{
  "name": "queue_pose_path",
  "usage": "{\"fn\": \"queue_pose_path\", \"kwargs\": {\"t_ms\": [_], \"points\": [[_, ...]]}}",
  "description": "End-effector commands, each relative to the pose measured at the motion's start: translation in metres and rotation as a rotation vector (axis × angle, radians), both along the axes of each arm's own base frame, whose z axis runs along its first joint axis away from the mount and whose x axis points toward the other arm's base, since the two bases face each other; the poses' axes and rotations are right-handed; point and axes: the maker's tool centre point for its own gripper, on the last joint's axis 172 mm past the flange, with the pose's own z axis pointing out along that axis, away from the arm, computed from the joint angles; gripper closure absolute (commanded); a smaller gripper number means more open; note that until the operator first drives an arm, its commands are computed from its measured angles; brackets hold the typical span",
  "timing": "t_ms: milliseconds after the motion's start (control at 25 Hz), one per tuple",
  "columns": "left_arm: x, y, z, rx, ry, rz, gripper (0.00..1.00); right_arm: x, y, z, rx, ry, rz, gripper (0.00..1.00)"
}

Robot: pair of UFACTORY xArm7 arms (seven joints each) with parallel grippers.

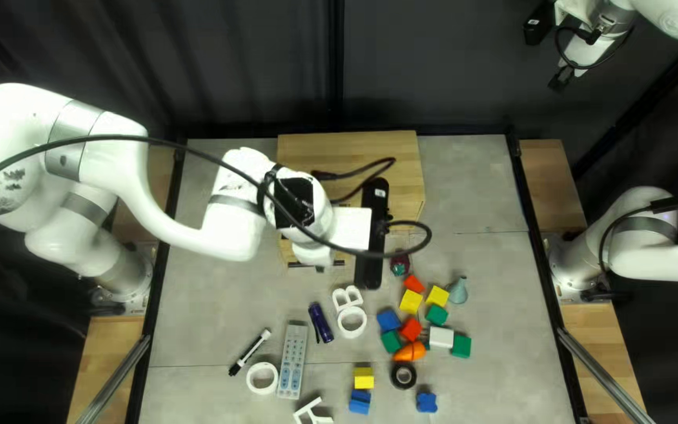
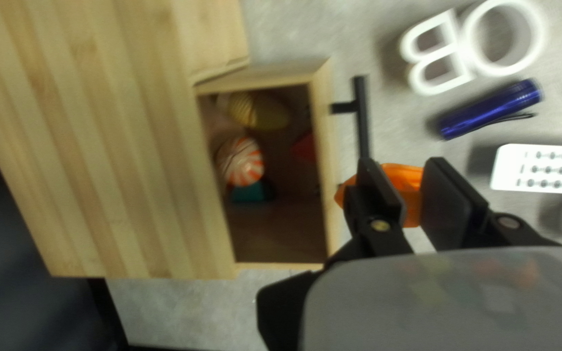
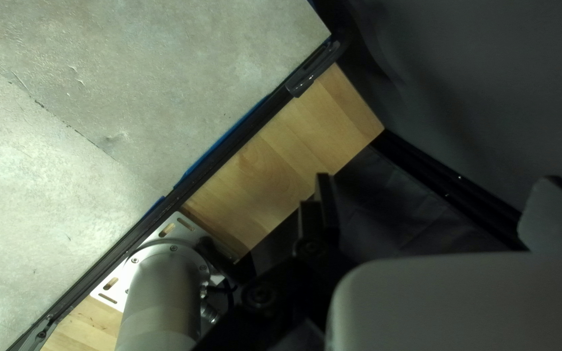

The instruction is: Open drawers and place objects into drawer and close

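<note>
One orange object clamped in left gripper, right gripper spread wide, one drawer open

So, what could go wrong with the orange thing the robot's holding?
The left gripper has the orange thing by the drawer's handle, not above the inside of the drawer. If it let go here, the thing would probably land outside.

The gripper is also close to the handle, so it might bump it and shift the drawer.

And the stripy ball inside looks round, so a jolt could make it roll.
</note>
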Motion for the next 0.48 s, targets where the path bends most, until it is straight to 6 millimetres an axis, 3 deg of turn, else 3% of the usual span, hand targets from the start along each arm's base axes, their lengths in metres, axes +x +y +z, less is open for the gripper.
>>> {"fn": "queue_pose_path", "kwargs": {"t_ms": [40, 480], "points": [[-0.004, 0.018, -0.016, 0.009, 0.025, 0.041, 1.0, 0.0, 0.0, 0.0, 0.0, 0.0, 0.0, 0.0], [-0.014, 0.036, -0.02, 0.039, -0.001, 0.125, 0.98, 0.0, 0.0, 0.0, 0.0, 0.0, 0.0, 0.0]]}}
